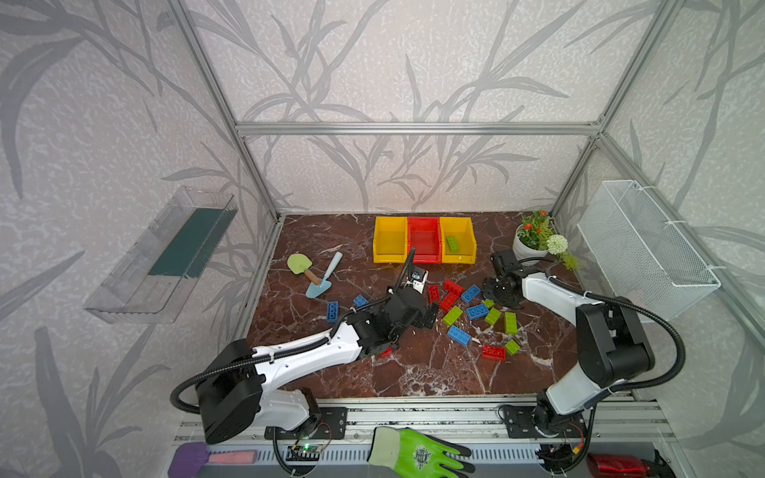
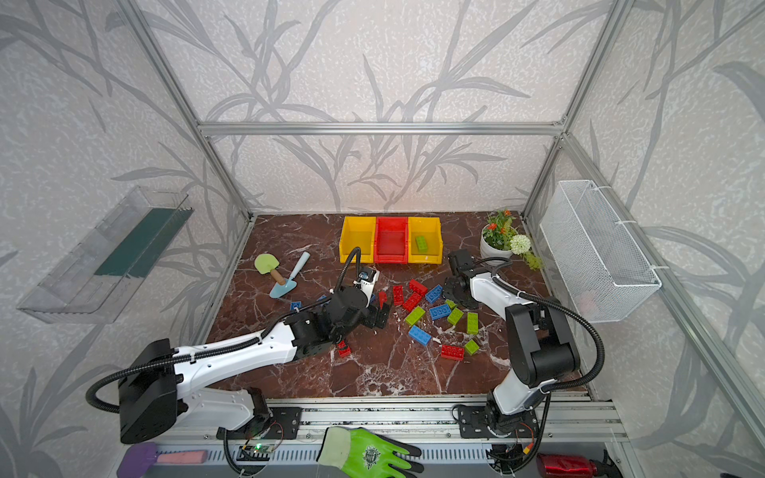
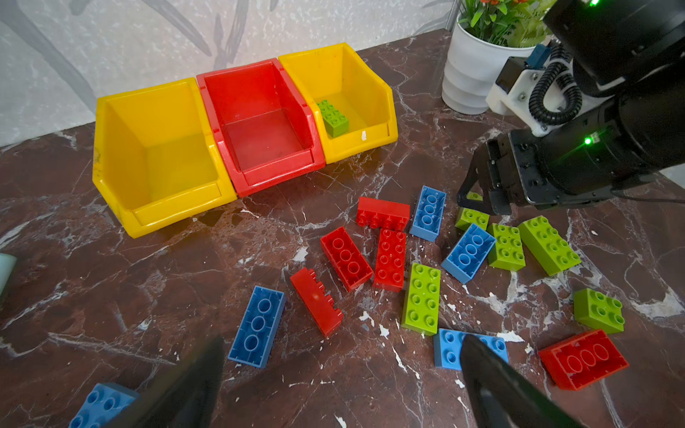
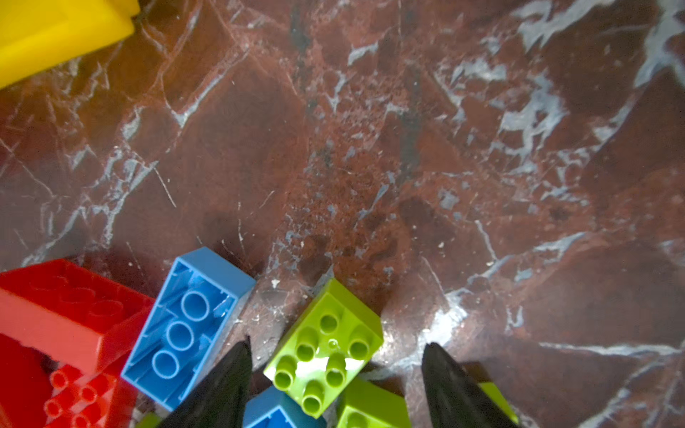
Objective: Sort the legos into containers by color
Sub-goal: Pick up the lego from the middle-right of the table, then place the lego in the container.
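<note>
Left end effector [image 3: 343, 341] gapes wide above scattered legos [image 1: 477, 311] on the worktop [image 1: 418, 372]; right end effector [image 4: 337, 344] straddles a lime brick [image 4: 326, 333], fingers apart; one green brick [image 1: 452, 244] lies in a yellow container [image 1: 467, 242].

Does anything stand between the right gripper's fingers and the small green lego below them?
Nothing visible does. The small green lego lies under the gap between the open fingers of the right gripper; a blue lego lies outside one finger.
</note>
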`<state>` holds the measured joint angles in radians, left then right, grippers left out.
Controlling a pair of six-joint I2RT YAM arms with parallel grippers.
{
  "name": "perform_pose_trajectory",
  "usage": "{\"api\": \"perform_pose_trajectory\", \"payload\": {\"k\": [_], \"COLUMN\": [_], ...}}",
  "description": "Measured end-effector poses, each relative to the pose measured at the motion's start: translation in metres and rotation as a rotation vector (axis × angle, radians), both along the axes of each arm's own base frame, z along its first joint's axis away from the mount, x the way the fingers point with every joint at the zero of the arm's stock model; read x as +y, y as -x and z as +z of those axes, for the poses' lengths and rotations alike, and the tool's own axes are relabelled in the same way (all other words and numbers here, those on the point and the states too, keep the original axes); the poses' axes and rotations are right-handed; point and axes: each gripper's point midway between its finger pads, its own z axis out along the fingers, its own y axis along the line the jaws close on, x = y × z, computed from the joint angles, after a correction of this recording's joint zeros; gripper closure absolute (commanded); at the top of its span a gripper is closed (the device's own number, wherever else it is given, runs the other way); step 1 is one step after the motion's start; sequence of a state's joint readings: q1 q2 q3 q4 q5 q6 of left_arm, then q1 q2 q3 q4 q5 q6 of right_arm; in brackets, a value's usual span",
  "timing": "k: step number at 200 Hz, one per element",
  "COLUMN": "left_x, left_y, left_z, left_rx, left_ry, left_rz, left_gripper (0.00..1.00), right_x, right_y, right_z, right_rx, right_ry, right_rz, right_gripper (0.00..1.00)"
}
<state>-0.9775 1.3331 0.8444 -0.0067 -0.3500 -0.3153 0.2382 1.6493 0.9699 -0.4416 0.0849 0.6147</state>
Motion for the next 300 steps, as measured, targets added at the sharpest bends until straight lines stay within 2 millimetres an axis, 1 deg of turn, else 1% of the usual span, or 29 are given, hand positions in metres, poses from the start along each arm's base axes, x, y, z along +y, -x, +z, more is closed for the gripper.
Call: {"api": "perform_pose_trajectory", "payload": {"k": [27,52,85,101,146,176,190,204,218,249,267,282,293,300], "left_x": [0.002,0.005,0.010,0.011,0.013,0.015,0.016,0.018,0.020,0.028,0.032,0.031,0.030,0.029], "left_y": [0.001,0.002,0.003,0.004,0.003,0.002,0.002,0.001,0.000,-0.003,-0.005,-0.007,-0.011,-0.013], "left_z": [-0.005,-0.010,-0.017,-0.019,-0.016,-0.009,-0.007,-0.005,-0.005,-0.006,-0.007,-0.006,-0.004,-0.003], "left_rx": [0.003,0.006,0.011,0.012,0.004,-0.013,-0.021,-0.027,-0.031,-0.043,-0.047,-0.051,-0.055,-0.057], "left_ry": [-0.012,-0.026,-0.041,-0.046,-0.045,-0.035,-0.035,-0.038,-0.042,-0.069,-0.091,-0.102,-0.110,-0.112], "left_rz": [0.003,0.011,0.017,0.019,0.028,0.038,0.042,0.050,0.061,0.100,0.118,0.126,0.131,0.135], "left_gripper": [0.01,0.01,0.01,0.01,0.01,0.01,0.01,0.01,0.01,0.01,0.01,0.01,0.01,0.01], "right_x": [0.007,0.008,0.006,0.003,0.000,-0.002,-0.002,0.000,0.006,0.028,0.041,0.055,0.064,0.069], "right_y": [0.000,0.001,0.002,0.002,-0.010,-0.010,-0.008,-0.012,-0.025,-0.073,-0.100,-0.126,-0.142,-0.151], "right_z": [-0.012,-0.016,-0.017,-0.022,-0.024,-0.022,-0.019,-0.009,0.012,0.076,0.106,0.121,0.124,0.123], "right_rx": [0.031,0.038,0.041,0.053,0.047,0.050,0.064,0.059,0.012,-0.158,-0.236,-0.282,-0.300,-0.304], "right_ry": [-0.054,-0.072,-0.064,-0.046,-0.007,0.005,0.014,0.019,0.014,-0.031,-0.050,-0.065,-0.065,-0.062], "right_rz": [-0.039,-0.069,-0.085,-0.088,-0.091,-0.090,-0.079,-0.063,-0.036,0.038,0.082,0.122,0.150,0.166], "right_gripper": [0.30,0.33,0.42,0.47,0.66,0.72,0.73,0.73,0.73,0.73,0.73,0.73,0.73,0.73]}}
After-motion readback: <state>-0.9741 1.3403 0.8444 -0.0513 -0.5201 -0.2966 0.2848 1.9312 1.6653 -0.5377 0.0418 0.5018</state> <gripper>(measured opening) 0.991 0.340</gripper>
